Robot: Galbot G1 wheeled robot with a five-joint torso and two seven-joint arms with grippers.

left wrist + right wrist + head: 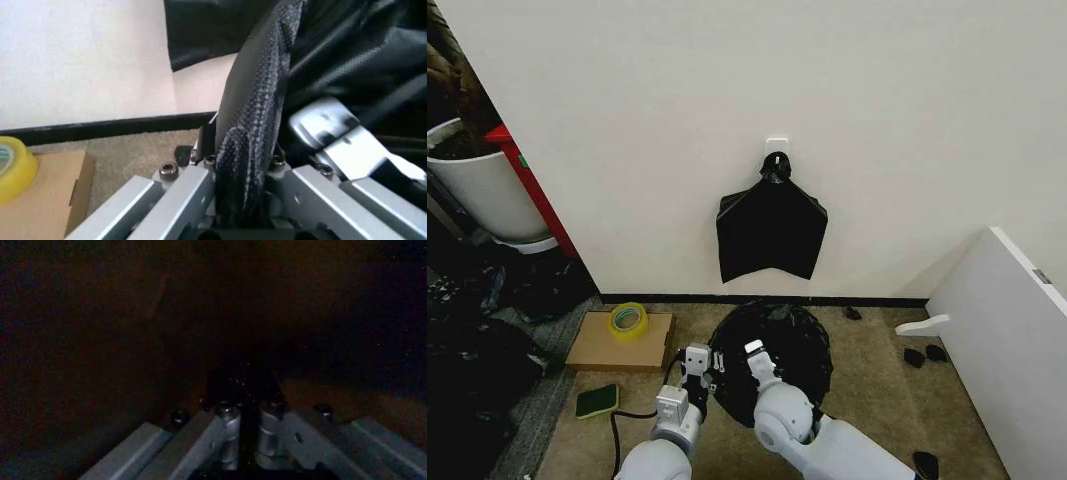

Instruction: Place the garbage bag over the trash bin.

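Garbage bag (777,345) drapes over bin on floor. Left gripper (710,372) at its 9 o'clock edge, jaws pinching film. Right gripper (749,362) inside the bag; jaws shut.

The right wrist view is very dark. The right claw (243,385) points into a dim, enclosed space, its grey metal frame with bolt heads just visible close to the camera. The two dark fingers (227,382) stand pressed close together with no gap to be seen between them. Around them hangs the garbage bag (100,315), black film that closes in on every side, with a faint brownish glow through it just beyond the fingers. Whether any film is pinched between the fingers cannot be told.
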